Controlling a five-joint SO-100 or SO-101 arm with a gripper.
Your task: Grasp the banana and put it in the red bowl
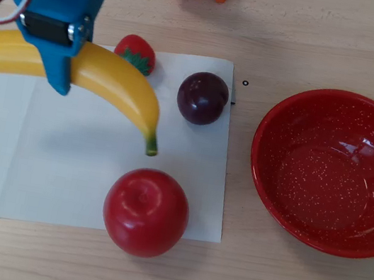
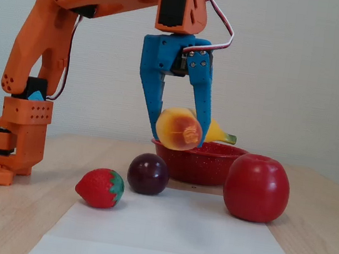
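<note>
The yellow banana point(image 1: 113, 85) is held in the air above the white paper, green stem toward the apple in the overhead view. In the fixed view its orange-red tip point(image 2: 180, 129) faces the camera, well above the table. My blue gripper point(image 1: 59, 65) point(image 2: 180, 119) is shut on the banana near its middle. The red speckled bowl point(image 1: 332, 171) stands to the right of the paper in the overhead view and is empty. In the fixed view the bowl point(image 2: 199, 163) stands behind the fruit.
A red apple point(image 1: 146, 212) point(image 2: 257, 187), a dark plum point(image 1: 202, 98) point(image 2: 148, 173) and a strawberry point(image 1: 136, 53) point(image 2: 100, 187) lie on the white paper point(image 1: 61, 162). The orange arm base point(image 2: 2, 148) stands at the left in the fixed view.
</note>
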